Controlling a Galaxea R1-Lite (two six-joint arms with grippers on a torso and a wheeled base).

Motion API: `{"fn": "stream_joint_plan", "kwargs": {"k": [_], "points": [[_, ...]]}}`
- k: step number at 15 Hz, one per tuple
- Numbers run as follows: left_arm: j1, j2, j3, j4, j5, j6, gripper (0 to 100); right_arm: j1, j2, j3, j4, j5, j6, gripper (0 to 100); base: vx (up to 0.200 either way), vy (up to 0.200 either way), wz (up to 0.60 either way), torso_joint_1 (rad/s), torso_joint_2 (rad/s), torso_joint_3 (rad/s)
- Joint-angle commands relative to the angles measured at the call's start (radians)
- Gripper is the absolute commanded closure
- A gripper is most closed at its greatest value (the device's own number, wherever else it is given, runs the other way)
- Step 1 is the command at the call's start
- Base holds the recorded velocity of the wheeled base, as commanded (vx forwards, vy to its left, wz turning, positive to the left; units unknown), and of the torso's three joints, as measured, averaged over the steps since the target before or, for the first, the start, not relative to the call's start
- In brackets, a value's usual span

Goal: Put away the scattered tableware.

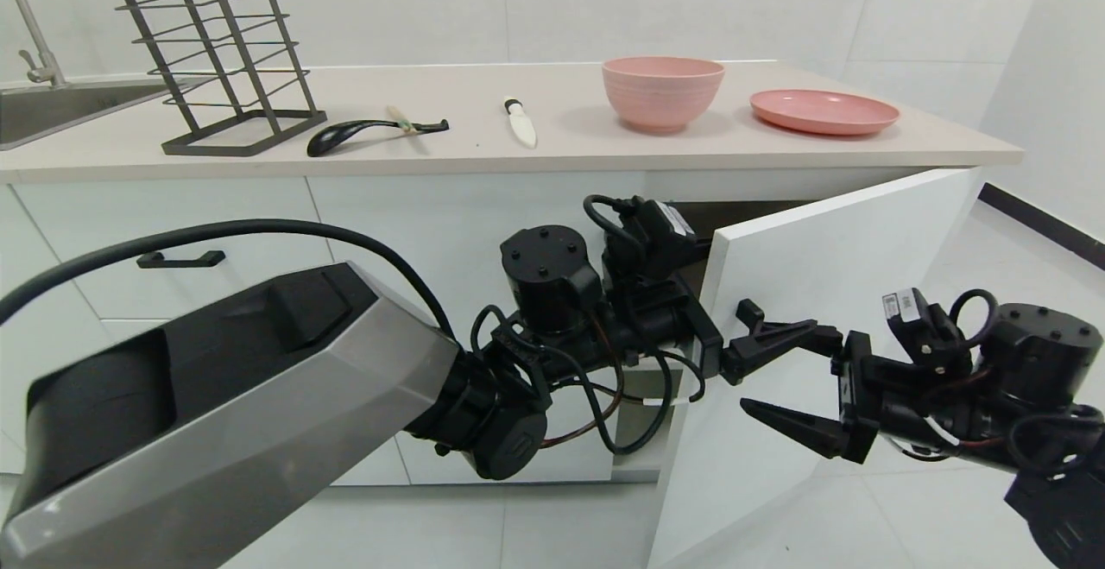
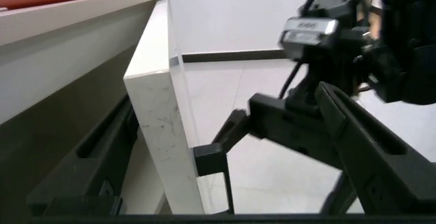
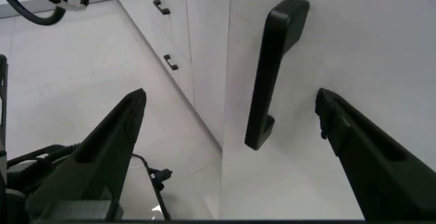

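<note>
On the counter (image 1: 483,150) stand a pink bowl (image 1: 662,91) and a pink plate (image 1: 824,111), with a white-bladed knife (image 1: 520,122), a black spoon (image 1: 363,132) and chopsticks (image 1: 404,121) lying to their left. Below, a white cabinet door (image 1: 820,249) is swung partly out. My left gripper (image 1: 704,336) is at the door's free edge (image 2: 160,115), open, one finger inside and one outside. My right gripper (image 1: 735,386) is open in front of the door, its fingers either side of the black handle (image 3: 272,74) without closing on it.
A black wire rack (image 1: 220,51) stands at the counter's left, beside a sink (image 1: 60,107) with a tap. Closed drawers with black handles (image 1: 179,259) lie to the left of the open door. White floor stretches to the right.
</note>
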Motion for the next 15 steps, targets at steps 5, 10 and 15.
{"fn": "stream_joint_plan", "kwargs": {"k": [5, 10, 15], "points": [[-0.009, -0.005, 0.017, -0.006, 0.058, -0.026, 0, -0.039, -0.411, 0.220, 0.000, -0.049, 0.005, 0, 0.000, 0.000, 0.00, 0.000, 0.00, 0.000], [-0.029, -0.002, 0.066, -0.011, 0.061, -0.026, 0, -0.039, -0.703, 0.221, 0.005, -0.050, 0.002, 0, 0.000, 0.000, 0.00, 0.000, 0.00, 0.000], [-0.061, -0.002, 0.118, -0.074, 0.059, -0.028, 0, -0.106, -0.756, 0.095, 0.007, -0.063, 0.000, 0, 0.000, 0.000, 0.00, 0.000, 0.00, 0.000]]}}
